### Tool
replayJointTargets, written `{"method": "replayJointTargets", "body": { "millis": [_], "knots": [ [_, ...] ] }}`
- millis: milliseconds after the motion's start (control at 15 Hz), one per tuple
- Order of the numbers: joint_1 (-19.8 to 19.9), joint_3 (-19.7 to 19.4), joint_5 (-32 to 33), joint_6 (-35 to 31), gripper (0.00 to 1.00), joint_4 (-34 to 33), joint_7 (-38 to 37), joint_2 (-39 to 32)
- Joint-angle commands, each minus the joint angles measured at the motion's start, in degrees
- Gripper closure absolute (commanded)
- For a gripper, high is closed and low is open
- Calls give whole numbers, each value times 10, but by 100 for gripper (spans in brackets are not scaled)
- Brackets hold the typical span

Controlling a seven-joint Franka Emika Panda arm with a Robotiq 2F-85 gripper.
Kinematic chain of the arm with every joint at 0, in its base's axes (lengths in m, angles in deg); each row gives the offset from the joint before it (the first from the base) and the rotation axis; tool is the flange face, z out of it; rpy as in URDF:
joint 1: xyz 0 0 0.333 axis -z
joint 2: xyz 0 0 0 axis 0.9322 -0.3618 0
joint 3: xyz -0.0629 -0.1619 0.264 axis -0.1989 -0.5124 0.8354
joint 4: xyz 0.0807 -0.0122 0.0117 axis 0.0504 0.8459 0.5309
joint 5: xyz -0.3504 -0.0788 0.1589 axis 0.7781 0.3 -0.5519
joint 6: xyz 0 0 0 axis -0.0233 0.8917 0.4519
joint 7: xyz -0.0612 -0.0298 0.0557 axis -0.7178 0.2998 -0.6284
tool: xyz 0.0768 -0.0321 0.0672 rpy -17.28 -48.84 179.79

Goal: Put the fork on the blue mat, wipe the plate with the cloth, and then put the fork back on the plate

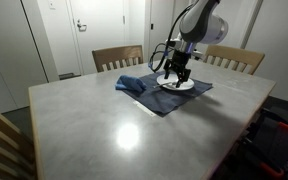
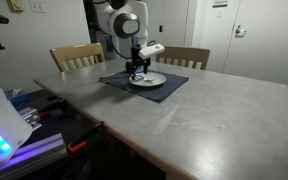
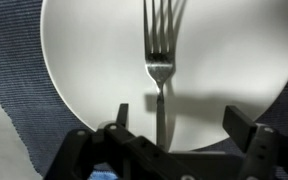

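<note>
The gripper [image 3: 177, 120] hangs spread wide over the plate [image 3: 84, 50] — jaws either side of the fork [image 3: 160, 55] handle, grasping nothing; the blue mat [image 3: 19, 100] lies beneath.

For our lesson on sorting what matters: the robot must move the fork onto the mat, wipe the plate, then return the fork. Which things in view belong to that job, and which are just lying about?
Job: fork, plate, mat, cloth, gripper.
Lying about: table, chairs, door.
</note>
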Motion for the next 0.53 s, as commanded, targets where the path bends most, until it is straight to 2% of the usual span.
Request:
{"method": "replayJointTargets", "body": {
  "millis": [0,67,200,333,467],
  "knots": [
    [19,14,20,-15,9,-9,-9,-19],
    [22,15,21,-16,10,-10,-8,-19],
    [22,15,23,-18,19,-10,-9,-20],
    [23,15,24,-19,42,-11,-9,-21],
    [24,15,24,-20,56,-11,-9,-21]
  ]
}}
